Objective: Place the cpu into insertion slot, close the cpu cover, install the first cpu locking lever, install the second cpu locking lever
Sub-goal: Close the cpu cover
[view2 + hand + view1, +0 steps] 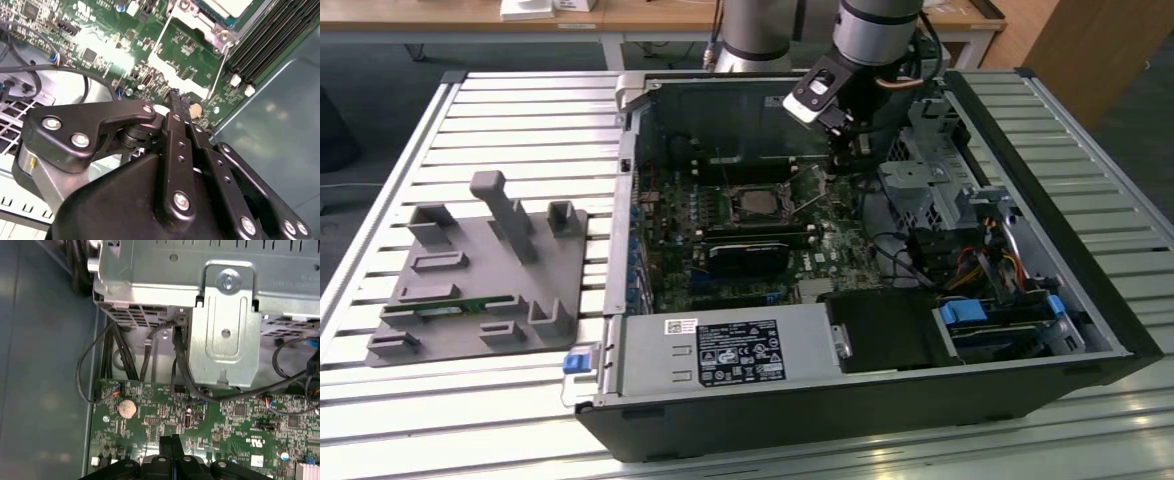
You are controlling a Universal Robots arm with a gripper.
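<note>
1. Exterior view: the case [854, 425] lies open on the worktop [520, 110], toward its edge at the exterior view's right. The cpu [754, 205] sits in the slot [754, 187] near the board's [720, 270] middle. The arm [874, 35] comes down from the worktop's far edge with the wrist nearly upright. The jaws point down at the board just beside the slot, on the exterior view's right. A thin lever [814, 207] stands slanted there and is judged unlatched. It could be knocked sideways or spring back if pushed off-centre.

2. Second wrist view: the jaws are pressed together and nothing is seen between them. They hang close over the board, near a coin cell [195, 109]. The cover [200, 19] appears to lie around the cpu [222, 5], with two lever rods [220, 70] beside it. Narrow tips could slip off so thin a rod and scrape components.

3. First wrist view: the jaws are again seen shut, above the board [225, 415]. Loose cables [179, 370] hang from the cage [225, 325] and could be snagged by a careless sweep.
</note>
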